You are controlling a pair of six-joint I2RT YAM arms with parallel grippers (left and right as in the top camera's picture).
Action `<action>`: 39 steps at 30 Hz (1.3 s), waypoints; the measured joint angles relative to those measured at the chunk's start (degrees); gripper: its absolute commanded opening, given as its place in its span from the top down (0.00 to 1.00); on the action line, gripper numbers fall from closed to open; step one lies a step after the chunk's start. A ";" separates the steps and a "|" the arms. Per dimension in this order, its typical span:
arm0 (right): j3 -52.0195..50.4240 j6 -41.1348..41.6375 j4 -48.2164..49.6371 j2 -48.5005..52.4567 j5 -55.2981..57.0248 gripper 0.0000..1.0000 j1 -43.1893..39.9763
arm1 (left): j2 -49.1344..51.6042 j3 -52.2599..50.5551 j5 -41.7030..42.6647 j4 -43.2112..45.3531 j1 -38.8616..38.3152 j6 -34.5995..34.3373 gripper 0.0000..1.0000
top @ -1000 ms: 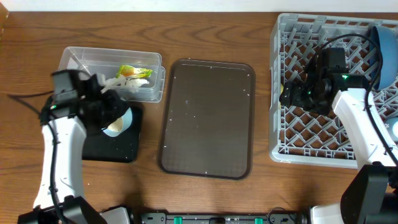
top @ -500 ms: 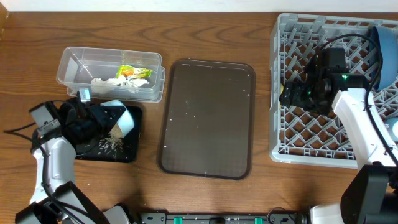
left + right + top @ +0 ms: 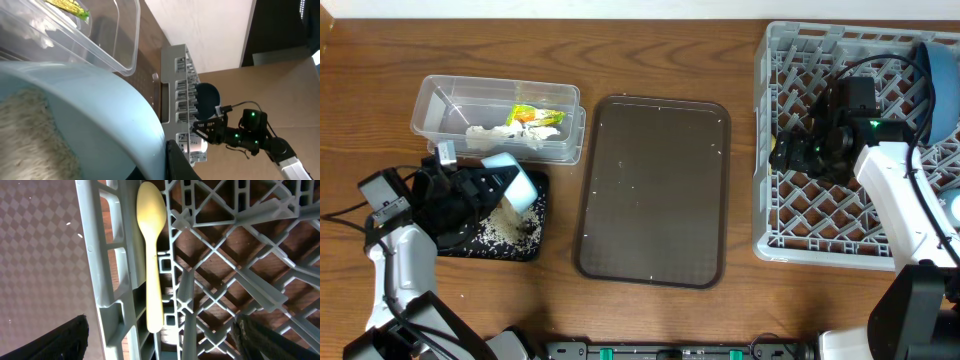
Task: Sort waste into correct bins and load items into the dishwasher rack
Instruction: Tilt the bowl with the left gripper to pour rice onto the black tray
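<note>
Over the black tray (image 3: pixel 532 246) my left tool (image 3: pixel 485 186) pinches the tipped bowl (image 3: pixel 515 183) — rice pile (image 3: pixel 500 226) grown. Right tool (image 3: pixel 162 339) spread above spoon (image 3: pixel 152 245).

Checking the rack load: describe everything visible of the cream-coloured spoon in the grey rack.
The cream-coloured plastic-looking spoon is one piece: oval bowl, straight handle. It lies flat on the grey plastic lattice rack, alongside its side wall, bowl toward the picture's top. The right gripper is open above, not touching it.

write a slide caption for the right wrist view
Cream-coloured spoon lying flat in the grey plastic lattice rack beside its edge wall, with the open right gripper poised above it.
</note>
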 measured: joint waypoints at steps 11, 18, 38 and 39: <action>0.00 0.00 0.00 0.00 0.00 0.09 0.00 | 0.00 0.00 -1.14 0.22 1.03 -3.96 0.93; 0.00 0.00 0.00 0.00 0.00 0.09 0.00 | 0.00 -0.09 2.60 5.14 1.16 -14.62 0.94; 0.00 -0.20 0.02 0.00 0.00 0.09 0.00 | 0.00 -0.24 1.99 11.82 2.01 -27.21 0.94; 0.00 -0.20 0.00 0.00 0.00 0.09 0.00 | 0.00 -0.24 1.60 11.15 2.23 -28.26 0.94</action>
